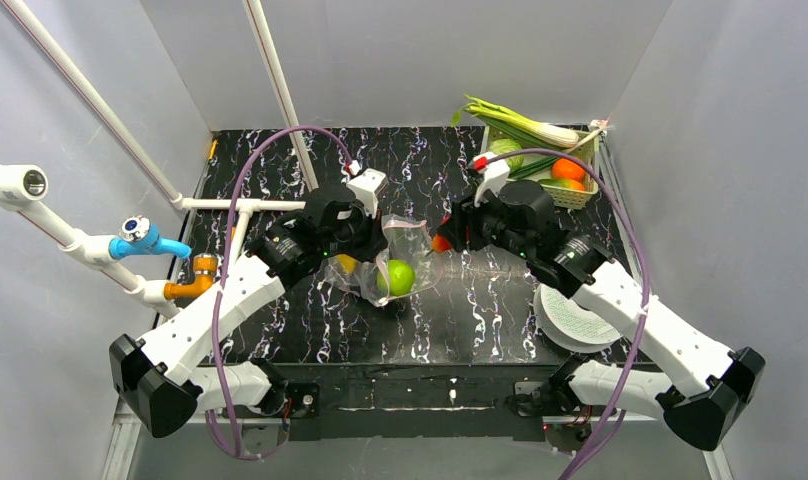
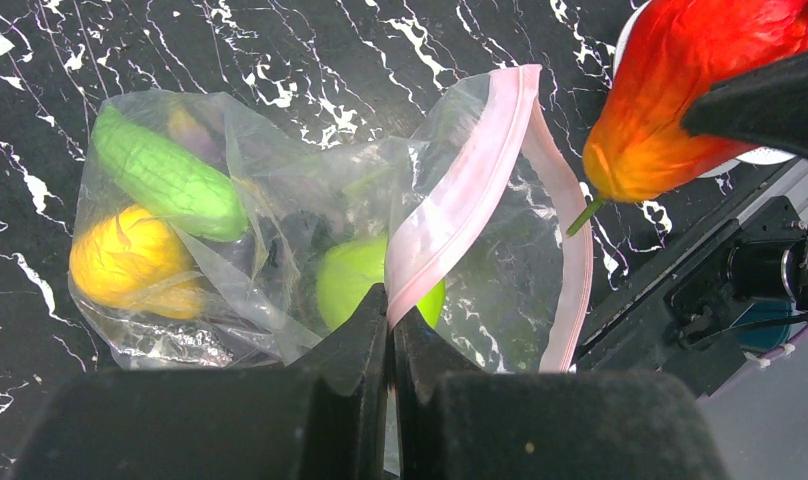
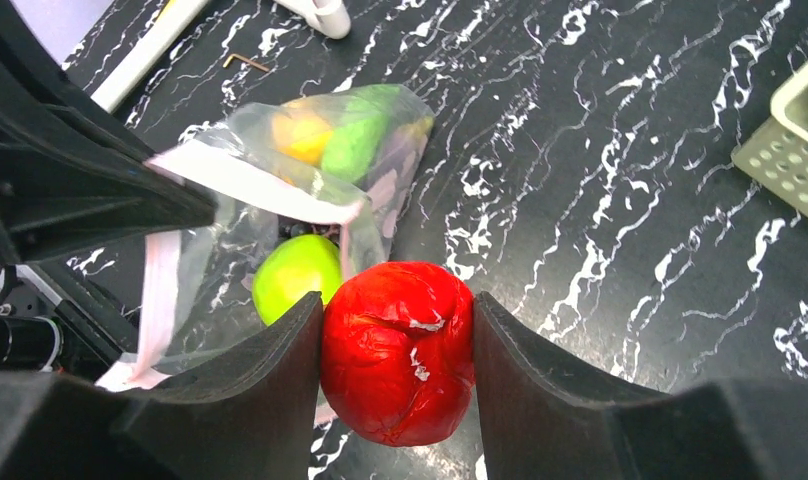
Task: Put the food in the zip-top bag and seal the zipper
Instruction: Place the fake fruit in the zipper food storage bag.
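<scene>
The clear zip-top bag [image 1: 405, 262] lies mid-table and holds a lime-green ball [image 2: 352, 283], a green ridged vegetable [image 2: 165, 182], a yellow fruit [image 2: 128, 258] and a dark piece. My left gripper [image 2: 390, 310] is shut on the bag's pink zipper strip [image 2: 470, 190] and holds the mouth up and open. My right gripper [image 3: 398, 330] is shut on a red-orange toy fruit [image 3: 398, 350], just right of the bag's mouth; the fruit also shows in the left wrist view [image 2: 680, 90] and the top view [image 1: 441, 242].
A pale green mesh basket [image 1: 570, 190] at the back right holds a leek [image 1: 520, 125], orange fruits [image 1: 568, 170] and a green one [image 1: 507, 150]. A white round plate [image 1: 570, 320] lies under the right arm. White pipes [image 1: 230, 204] cross the left side.
</scene>
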`<state>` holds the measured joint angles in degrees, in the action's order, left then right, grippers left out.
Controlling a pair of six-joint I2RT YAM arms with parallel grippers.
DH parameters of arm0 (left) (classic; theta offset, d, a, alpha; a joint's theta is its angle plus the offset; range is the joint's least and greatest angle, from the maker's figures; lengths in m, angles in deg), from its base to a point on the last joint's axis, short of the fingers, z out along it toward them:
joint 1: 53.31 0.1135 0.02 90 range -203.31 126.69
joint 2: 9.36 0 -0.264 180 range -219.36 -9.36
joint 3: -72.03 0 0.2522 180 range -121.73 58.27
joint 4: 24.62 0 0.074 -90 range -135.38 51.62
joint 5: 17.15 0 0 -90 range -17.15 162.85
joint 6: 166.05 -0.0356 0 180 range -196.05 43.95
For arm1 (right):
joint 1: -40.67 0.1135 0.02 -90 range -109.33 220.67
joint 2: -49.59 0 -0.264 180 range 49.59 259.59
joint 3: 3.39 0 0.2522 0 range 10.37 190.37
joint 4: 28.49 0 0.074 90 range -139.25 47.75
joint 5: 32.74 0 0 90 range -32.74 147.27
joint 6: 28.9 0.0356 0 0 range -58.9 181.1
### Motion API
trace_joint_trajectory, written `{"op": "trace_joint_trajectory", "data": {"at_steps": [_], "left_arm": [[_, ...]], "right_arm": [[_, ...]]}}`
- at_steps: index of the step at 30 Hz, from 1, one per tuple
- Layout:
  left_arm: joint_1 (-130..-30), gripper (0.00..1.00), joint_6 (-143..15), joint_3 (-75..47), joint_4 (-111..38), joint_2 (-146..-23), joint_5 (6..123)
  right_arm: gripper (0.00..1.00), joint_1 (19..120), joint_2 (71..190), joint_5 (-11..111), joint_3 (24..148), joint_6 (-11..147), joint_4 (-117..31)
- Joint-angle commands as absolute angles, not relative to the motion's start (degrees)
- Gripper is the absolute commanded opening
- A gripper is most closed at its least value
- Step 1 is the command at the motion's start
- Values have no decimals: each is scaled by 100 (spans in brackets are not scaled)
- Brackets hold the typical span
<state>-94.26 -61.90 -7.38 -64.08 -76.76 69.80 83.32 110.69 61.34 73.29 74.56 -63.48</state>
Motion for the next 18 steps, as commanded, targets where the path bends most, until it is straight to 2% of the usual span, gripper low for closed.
{"op": "trace_joint_trajectory", "data": {"at_steps": [1, 5, 13, 18], "left_arm": [[-9402, 0, -6167, -677, -6352, -7631, 6947], [-9402, 0, -6175, -670, -6352, -7597, 6960], [-9406, 0, -6155, -657, -6311, -7486, 6915], [-9401, 0, -6153, -603, -6241, -7413, 6960]], "right_arm": [[1, 8715, 11353, 6721, 7886, 7130, -6020], [1, 8790, 11367, 7037, 8073, 6993, -6118], [2, 8936, 11539, 6518, 7783, 7368, -5577], [10, 9051, 12028, 6295, 7767, 7845, -5067]]}}
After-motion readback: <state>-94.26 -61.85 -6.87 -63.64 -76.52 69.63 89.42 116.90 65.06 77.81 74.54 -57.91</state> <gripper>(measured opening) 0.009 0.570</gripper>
